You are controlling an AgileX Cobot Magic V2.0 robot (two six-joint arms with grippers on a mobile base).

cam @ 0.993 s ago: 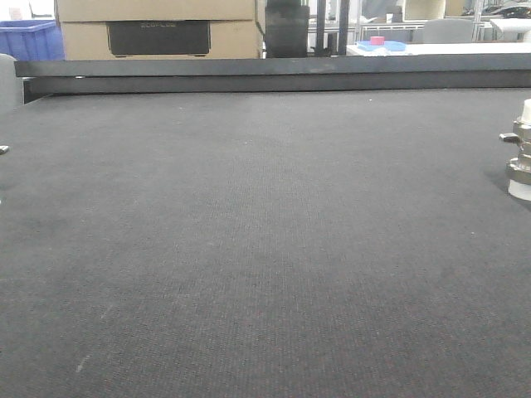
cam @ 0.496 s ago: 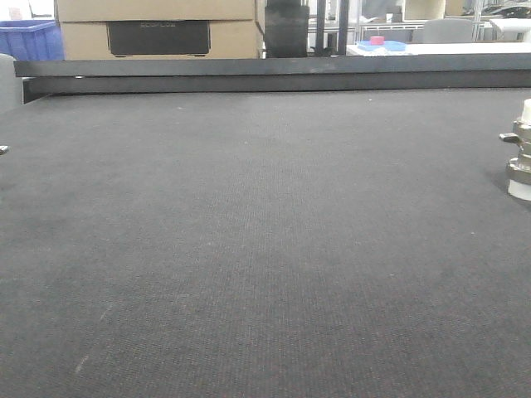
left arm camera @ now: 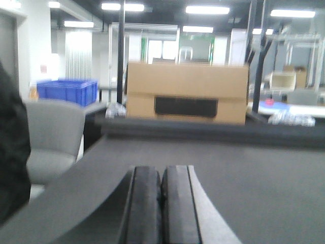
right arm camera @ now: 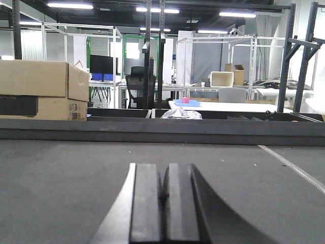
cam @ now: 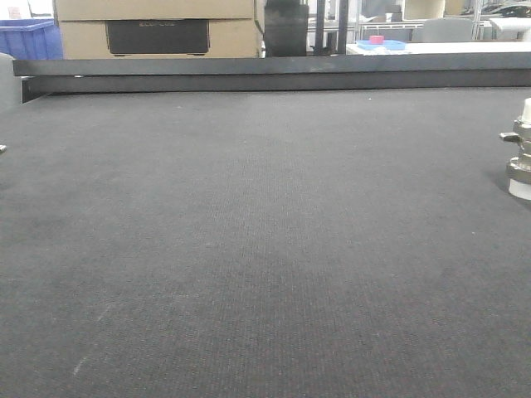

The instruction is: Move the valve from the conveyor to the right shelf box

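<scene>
Left gripper and right gripper: jaws pressed together. The valve stands upright on the conveyor at the frame's right edge (partly cut off). Bare belt spans the centre up to the rail. Upper left, beyond the rail: cardboard box and blue crate, contents hidden.

Ceiling strip lights are lighting the hall from overhead and blooming white in both wrist views. The left wrist view is smearing throughout: the cardboard box is showing fuzzy edges, and the left pincer is looking soft. The right wrist view is rendering sharp. Even, rather dim light is falling across the conveyor, its weave reading crisp. The valve, cropped at the frame edge, is casting a faint shadow at its base.
</scene>
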